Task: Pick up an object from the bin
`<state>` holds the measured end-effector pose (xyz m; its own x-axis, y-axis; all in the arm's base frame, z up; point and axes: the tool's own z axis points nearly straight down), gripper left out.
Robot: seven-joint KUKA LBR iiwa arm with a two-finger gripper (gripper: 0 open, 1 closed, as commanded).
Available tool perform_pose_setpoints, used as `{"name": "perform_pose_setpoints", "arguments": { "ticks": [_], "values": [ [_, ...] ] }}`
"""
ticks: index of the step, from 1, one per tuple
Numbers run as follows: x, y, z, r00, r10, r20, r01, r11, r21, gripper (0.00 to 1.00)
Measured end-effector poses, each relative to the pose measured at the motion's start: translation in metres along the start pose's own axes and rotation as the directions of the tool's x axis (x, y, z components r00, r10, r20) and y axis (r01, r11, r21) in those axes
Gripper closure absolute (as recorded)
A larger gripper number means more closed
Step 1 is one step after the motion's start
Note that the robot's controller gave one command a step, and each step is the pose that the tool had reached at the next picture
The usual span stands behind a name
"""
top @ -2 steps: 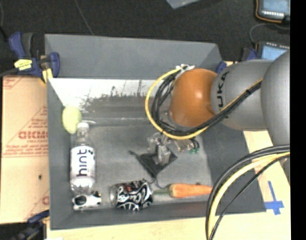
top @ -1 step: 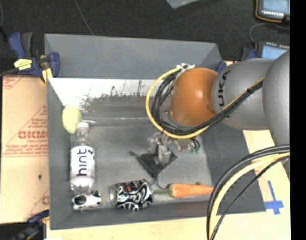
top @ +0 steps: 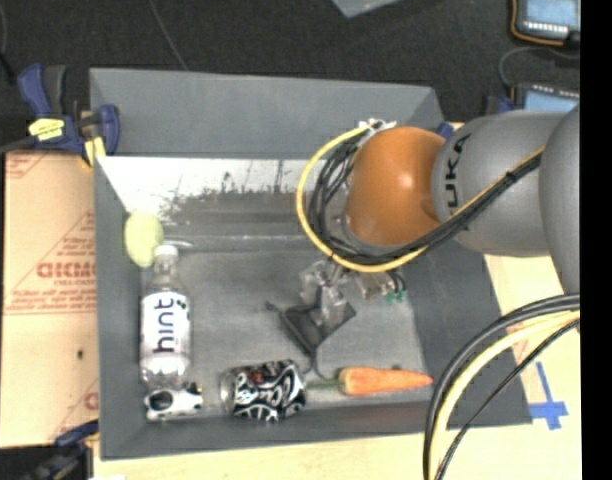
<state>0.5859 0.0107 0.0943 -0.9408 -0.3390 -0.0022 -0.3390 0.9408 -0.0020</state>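
My gripper (top: pixel 328 291) hangs below the arm's orange cover, in the middle of the bin, a little right of centre. Directly under and just left of it lies a small flat black angular piece (top: pixel 304 326) with a thin tip pointing left; whether the gripper touches it cannot be made out. An orange carrot (top: pixel 384 379) with a green stem lies near the front wall, below and right of the gripper. A crumpled black-and-white can (top: pixel 264 389) lies on its side at the front, left of the carrot.
A clear water bottle (top: pixel 164 330) labelled "hint" lies along the left wall. A pale yellow-green ball (top: pixel 143 237) rests at its cap end. A small black-and-white cow figure (top: pixel 174 401) sits in the front left corner. The arm covers the bin's right back part.
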Motion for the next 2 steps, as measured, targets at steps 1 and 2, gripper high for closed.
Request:
{"name": "perform_pose_setpoints", "arguments": {
  "ticks": [1, 2],
  "values": [
    [-0.001, -0.001, -0.022, 1.0, 0.002, 0.006, -0.002, 1.0, 0.002, 1.0],
    [-0.003, -0.002, -0.035, 1.0, 0.002, 0.01, -0.002, 1.0, 0.004, 1.0]
  ]
}}
